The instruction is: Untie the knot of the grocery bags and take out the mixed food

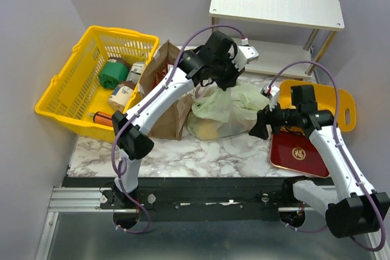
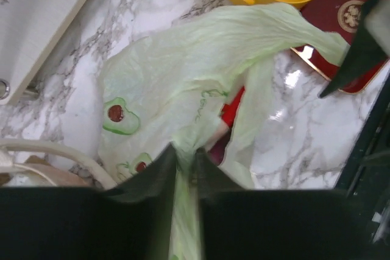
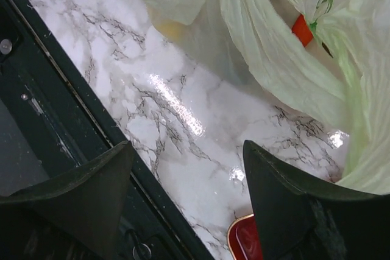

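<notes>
The pale green plastic bag [image 1: 222,111] lies on the marble table, right of the brown paper bag [image 1: 166,92]. My left gripper [image 1: 226,82] is over the bag's top. In the left wrist view its jaws [image 2: 186,158] are shut on a fold of the green film [image 2: 183,83]. A red packet [image 2: 234,109] shows through a gap in the bag. The knot is hidden. My right gripper [image 1: 259,127] stands open just right of the bag, well above the table [image 3: 186,156], holding nothing. Through the film I see something orange [image 3: 301,28] and a yellow fruit [image 3: 173,28].
A yellow mesh basket [image 1: 64,98] with a green can and cartons stands at the left. A red tray [image 1: 298,150] and a yellow tray [image 1: 341,105] lie at the right. A white shelf [image 1: 277,5] stands at the back. The table's dark front rail [image 3: 73,108] runs close to the right gripper.
</notes>
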Robot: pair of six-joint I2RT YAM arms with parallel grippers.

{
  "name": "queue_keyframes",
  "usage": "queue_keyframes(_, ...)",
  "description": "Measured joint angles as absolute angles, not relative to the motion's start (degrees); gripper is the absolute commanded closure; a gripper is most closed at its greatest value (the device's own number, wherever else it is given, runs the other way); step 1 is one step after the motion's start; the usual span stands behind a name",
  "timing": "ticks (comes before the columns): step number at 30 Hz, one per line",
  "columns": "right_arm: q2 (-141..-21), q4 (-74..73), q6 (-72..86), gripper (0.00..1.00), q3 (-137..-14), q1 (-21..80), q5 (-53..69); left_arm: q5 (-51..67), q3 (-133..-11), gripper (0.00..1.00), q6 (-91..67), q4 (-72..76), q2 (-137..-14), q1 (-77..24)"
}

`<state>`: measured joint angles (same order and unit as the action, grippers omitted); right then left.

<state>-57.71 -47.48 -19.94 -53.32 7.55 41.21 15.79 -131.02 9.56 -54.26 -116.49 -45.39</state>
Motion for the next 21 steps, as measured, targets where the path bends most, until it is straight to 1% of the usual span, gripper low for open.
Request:
queue_keyframes(2,-59.7,-46.4,-19.6,0.24,-53.5,7.6,41.2,17.0,-128.6,1.0,10.4,-54.9,-113.6,-45.4)
queue_keyframes(5,-63.7,-44.9,-18.6,0.32,-55.4,7.6,40.7,19.5,-123.1,1.0,11.3,-55.8,-109.7,-45.0)
queue_keyframes(8,-68.5,-43.3,-17.5,0.44,-59.5,7.6,40.6,22.6,-114.6,1.0,12.6,-56.8,-105.2,-44.7)
queue_keyframes(9,-70.2,-42.7,-17.3,0.53,-61.0,7.6,40.8,23.8,-111.3,1.0,13.0,-56.8,-103.4,-44.7)
queue_keyframes(11,-73.4,-41.5,-16.9,0.64,-64.1,7.6,41.4,25.6,-105.3,1.0,13.7,-57.1,-100.1,-44.6)
queue_keyframes(12,-75.1,-40.8,-16.7,0.72,-65.3,7.6,41.7,26.3,-102.9,1.0,13.9,-57.5,-98.7,-44.5)
queue_keyframes(14,-77.8,-39.9,-17.4,0.75,-67.1,8.1,41.9,27.4,-100.2,1.0,13.9,-58.2,-97.4,-44.5)
queue_keyframes(17,-80.6,-40.3,-21.1,0.76,-66.9,11.3,40.9,29.3,-97.2,1.0,14.0,-58.4,-96.6,-44.5)
queue_keyframes(21,-80.9,-40.0,-26.1,0.75,-59.8,18.9,37.4,30.9,-95.2,1.0,15.4,-59.7,-96.5,-44.5)
